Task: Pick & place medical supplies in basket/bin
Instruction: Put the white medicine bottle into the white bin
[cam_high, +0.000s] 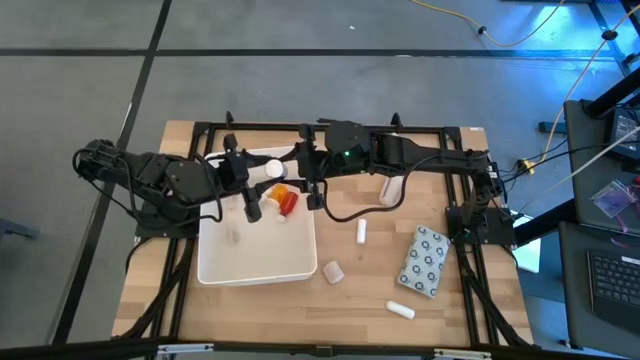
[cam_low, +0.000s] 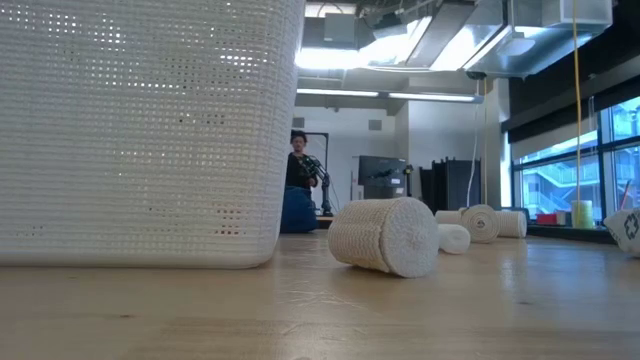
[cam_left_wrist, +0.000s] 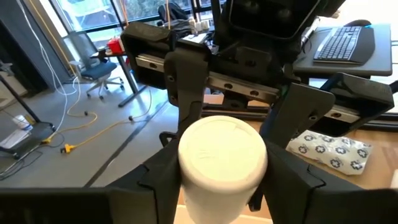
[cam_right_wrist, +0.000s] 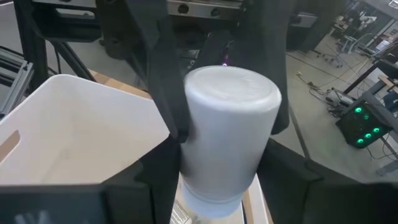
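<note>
One white bottle (cam_high: 272, 171) hangs over the upper edge of the one white tub (cam_high: 258, 262), left of centre in the high view. The left gripper (cam_high: 248, 187) and right gripper (cam_high: 309, 180) both pinch it with their fingers (one from each end). One orange pill bottle (cam_high: 287, 199) lies in the tub. On the desk (cam_high: 365, 295), lower right: three small white rolls (cam_high: 333, 271) and one dotted packet (cam_high: 424, 261).

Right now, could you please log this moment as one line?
left pincer: on white bottle | right pincer: same bottle | above bin | handover
</note>
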